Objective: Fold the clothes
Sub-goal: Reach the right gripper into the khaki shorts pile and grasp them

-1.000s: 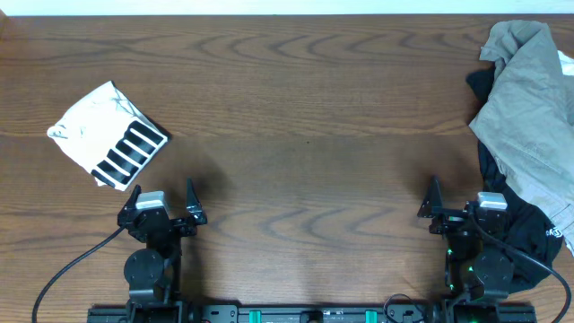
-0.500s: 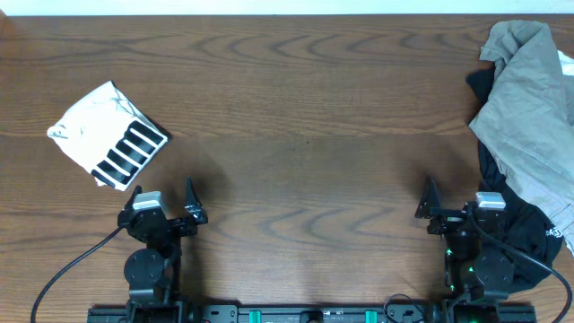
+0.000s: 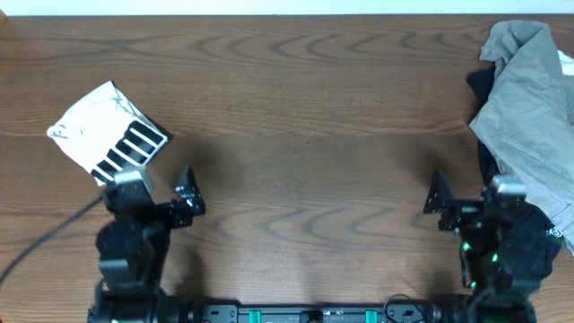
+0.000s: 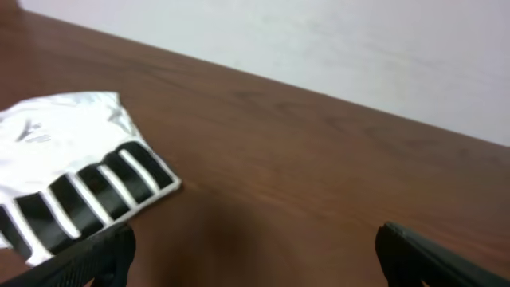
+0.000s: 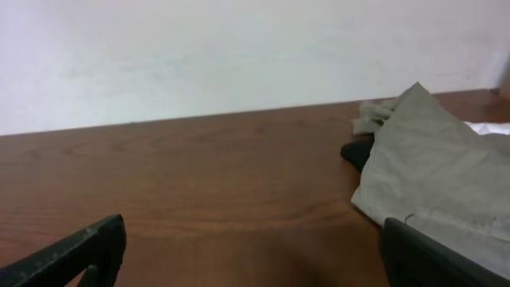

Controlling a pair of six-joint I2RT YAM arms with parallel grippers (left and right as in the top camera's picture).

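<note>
A folded white garment with black stripes (image 3: 108,136) lies at the left of the table, also in the left wrist view (image 4: 72,183). A heap of unfolded clothes sits at the right edge: a khaki grey piece (image 3: 529,108) over a black piece (image 3: 525,238). The khaki piece shows in the right wrist view (image 5: 430,183). My left gripper (image 3: 160,193) is open and empty just below the folded garment. My right gripper (image 3: 466,202) is open and empty, its right finger at the edge of the heap.
The wooden table (image 3: 305,135) stretches between the two arms. A white wall runs behind its far edge (image 5: 239,48). A bit of white cloth (image 3: 566,61) peeks out at the right edge of the heap.
Both arms have lifted and moved forward from their rest pose. The left gripper swung slightly toward the folded garment, the right toward the heap. The clothes have not moved.
</note>
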